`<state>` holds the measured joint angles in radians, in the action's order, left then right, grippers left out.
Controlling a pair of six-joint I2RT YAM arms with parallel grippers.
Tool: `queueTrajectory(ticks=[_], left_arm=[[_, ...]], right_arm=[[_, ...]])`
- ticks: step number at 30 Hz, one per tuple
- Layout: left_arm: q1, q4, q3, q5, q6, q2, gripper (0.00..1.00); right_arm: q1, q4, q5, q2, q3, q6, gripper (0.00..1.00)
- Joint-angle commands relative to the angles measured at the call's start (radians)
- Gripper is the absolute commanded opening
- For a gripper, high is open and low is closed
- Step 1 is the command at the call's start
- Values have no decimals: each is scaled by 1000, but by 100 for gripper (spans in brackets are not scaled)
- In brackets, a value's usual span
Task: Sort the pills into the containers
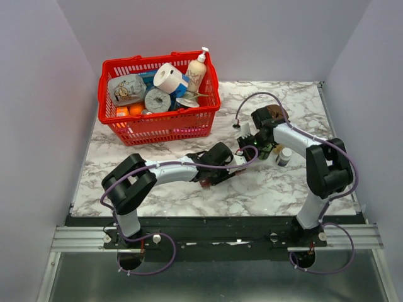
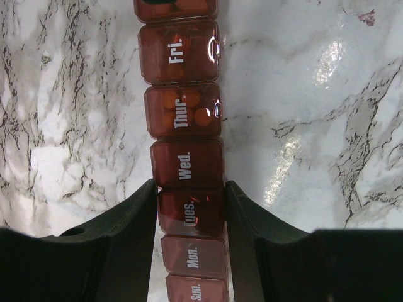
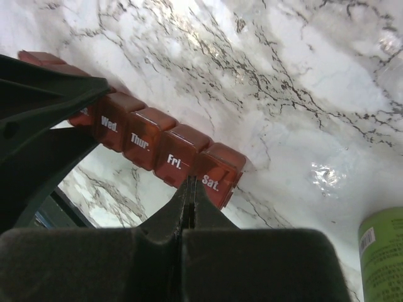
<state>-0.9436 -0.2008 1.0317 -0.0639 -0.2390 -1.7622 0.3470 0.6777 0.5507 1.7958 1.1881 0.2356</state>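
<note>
The containers are one dark red-brown pill-organizer strip point(image 2: 182, 119) lying on the marble, with its lids marked by day. My left gripper point(image 2: 190, 192) is shut on the strip, its two fingers pressing the sides of the "Tues." compartment. Orange pills point(image 2: 189, 104) show through the "Thur." lid. In the right wrist view the strip point(image 3: 145, 135) runs from the upper left toward the centre. My right gripper point(image 3: 190, 182) is shut with nothing between its fingers. Its tips rest at the strip's near edge, at the seam between "Fri." and "Sat.".
A red mesh basket point(image 1: 164, 126) full of groceries stands at the back left. A small white-capped bottle point(image 1: 284, 156) stands beside the right arm, and a green-labelled bottle point(image 3: 383, 251) shows at the right wrist view's edge.
</note>
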Motion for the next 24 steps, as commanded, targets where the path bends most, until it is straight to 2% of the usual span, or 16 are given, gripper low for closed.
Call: queueTrajectory(ticks=[1, 10, 19, 24], left_arm=[[5, -61, -2, -27, 15, -42, 35], [5, -68, 1, -25, 17, -46, 35], [5, -68, 4, -22, 20, -48, 35], [5, -68, 1, -20, 21, -45, 36]], right_arm=[[-5, -15, 23, -65, 2, 24, 1], [-5, 9, 20, -66, -16, 34, 1], [-5, 39, -77, 82, -10, -2, 1], [-5, 42, -92, 102, 5, -5, 1]])
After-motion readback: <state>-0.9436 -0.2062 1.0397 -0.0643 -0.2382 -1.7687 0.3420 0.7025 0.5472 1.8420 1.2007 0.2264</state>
